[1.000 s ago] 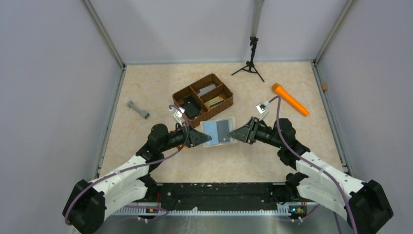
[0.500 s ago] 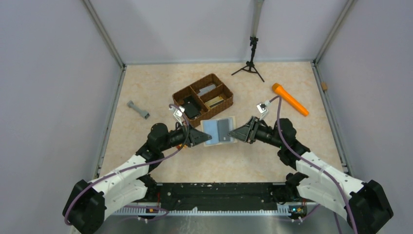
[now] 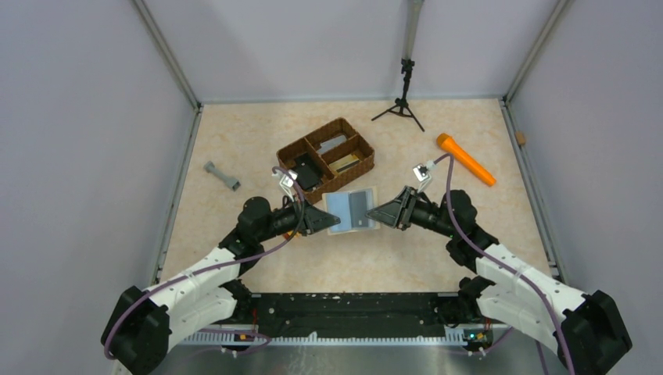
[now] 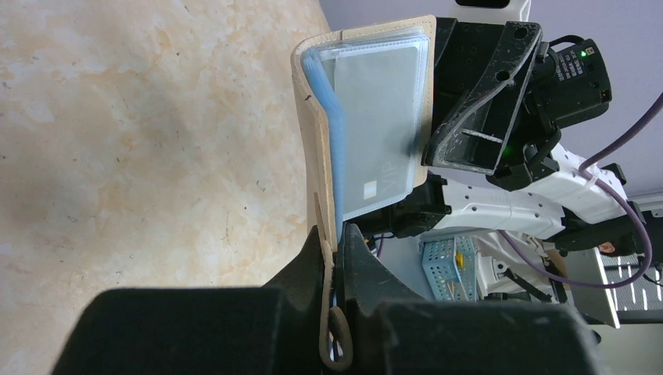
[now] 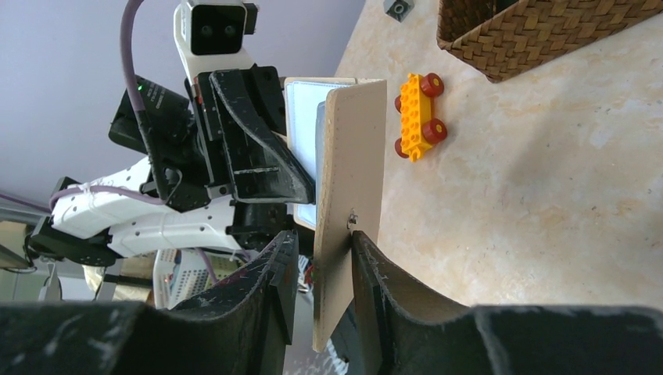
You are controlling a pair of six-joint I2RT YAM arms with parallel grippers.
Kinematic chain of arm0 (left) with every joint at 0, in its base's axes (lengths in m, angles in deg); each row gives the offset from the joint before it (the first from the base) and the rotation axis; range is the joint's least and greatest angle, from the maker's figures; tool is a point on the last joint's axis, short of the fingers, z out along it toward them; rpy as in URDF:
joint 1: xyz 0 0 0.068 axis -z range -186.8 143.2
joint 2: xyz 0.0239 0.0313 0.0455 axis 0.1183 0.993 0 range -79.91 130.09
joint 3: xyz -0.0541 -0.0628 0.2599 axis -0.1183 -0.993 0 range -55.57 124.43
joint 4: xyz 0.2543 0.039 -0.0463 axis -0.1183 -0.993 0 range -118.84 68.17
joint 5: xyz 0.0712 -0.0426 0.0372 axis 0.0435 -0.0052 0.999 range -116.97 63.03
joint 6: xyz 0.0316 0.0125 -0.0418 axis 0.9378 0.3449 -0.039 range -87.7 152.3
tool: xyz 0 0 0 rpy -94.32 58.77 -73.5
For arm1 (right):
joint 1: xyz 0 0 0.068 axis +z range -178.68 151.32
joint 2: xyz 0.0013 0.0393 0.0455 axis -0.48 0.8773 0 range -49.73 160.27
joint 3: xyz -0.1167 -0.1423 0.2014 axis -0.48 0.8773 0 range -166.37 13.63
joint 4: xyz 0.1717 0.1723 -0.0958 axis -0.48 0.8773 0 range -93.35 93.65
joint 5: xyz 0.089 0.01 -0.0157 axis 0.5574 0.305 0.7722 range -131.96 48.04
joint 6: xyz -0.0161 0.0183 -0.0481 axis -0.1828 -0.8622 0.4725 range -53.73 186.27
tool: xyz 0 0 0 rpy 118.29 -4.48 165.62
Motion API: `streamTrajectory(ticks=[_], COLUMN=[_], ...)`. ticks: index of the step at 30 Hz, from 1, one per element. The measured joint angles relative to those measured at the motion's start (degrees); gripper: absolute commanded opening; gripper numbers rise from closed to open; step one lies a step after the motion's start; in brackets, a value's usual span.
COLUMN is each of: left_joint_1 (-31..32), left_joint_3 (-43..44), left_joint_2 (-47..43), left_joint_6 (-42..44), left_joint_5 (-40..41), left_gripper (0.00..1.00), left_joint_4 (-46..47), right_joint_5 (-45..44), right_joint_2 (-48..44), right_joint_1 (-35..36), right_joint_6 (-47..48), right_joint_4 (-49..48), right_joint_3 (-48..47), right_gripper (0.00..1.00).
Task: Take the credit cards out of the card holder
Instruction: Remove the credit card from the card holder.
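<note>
Now, card holder (image 3: 352, 209) held open.
Left pincer (image 4: 338, 234) clamps one flap; right pincer (image 5: 324, 242) grip unclear. Credit cards (image 4: 379, 125) likely thin, slick: pinch exposed edge.

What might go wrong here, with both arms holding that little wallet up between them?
The right gripper seems loose around the cover of the card holder, with a gap beside one finger. The cover may slip out, and the holder would flop from the left gripper, which pinches only its thin edge. The whitish card sits in a clear sleeve, so pulling it may drag the holder instead.
</note>
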Motion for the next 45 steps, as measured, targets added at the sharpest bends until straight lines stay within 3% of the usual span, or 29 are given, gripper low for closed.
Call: streamTrajectory(ticks=[5, 11, 15, 20, 28, 31, 35, 45], left_joint_1=[0.0, 0.0, 0.0, 0.0, 0.0, 0.0, 0.0, -0.1], left_joint_3=[0.0, 0.0, 0.0, 0.0, 0.0, 0.0, 0.0, 0.0], left_joint_2=[0.0, 0.2, 0.6, 0.6, 0.6, 0.6, 0.6, 1.7], left_joint_6=[0.0, 0.0, 0.0, 0.0, 0.0, -0.1, -0.1, -0.1], left_joint_5=[0.0, 0.0, 0.0, 0.0, 0.0, -0.1, -0.3, -0.6], left_gripper=[0.0, 0.0, 0.0, 0.0, 0.0, 0.0, 0.0, 0.0], left_joint_4=[0.0, 0.2, 0.2, 0.3, 0.3, 0.3, 0.3, 0.3], right_joint_5=[0.0, 0.0, 0.0, 0.0, -0.7, -1.2, -1.5, -1.5], right_joint_2=[-0.1, -0.4, -0.4, -0.4, -0.5, -0.5, 0.4, 3.4], right_joint_1=[0.0, 0.0, 0.0, 0.0, 0.0, 0.0, 0.0, 0.0], right_joint_6=[0.0, 0.0, 0.0, -0.1, 0.1, 0.3, 1.6, 2.6], right_joint_4=[0.0, -0.1, -0.1, -0.1, 0.7, 1.6, 4.3, 5.5], right_joint_3=[0.0, 0.0, 0.0, 0.0, 0.0, 0.0, -1.2, -1.9], right_gripper=[0.3, 0.35, 0.32, 0.17, 0.04, 0.07, 0.21, 0.3])
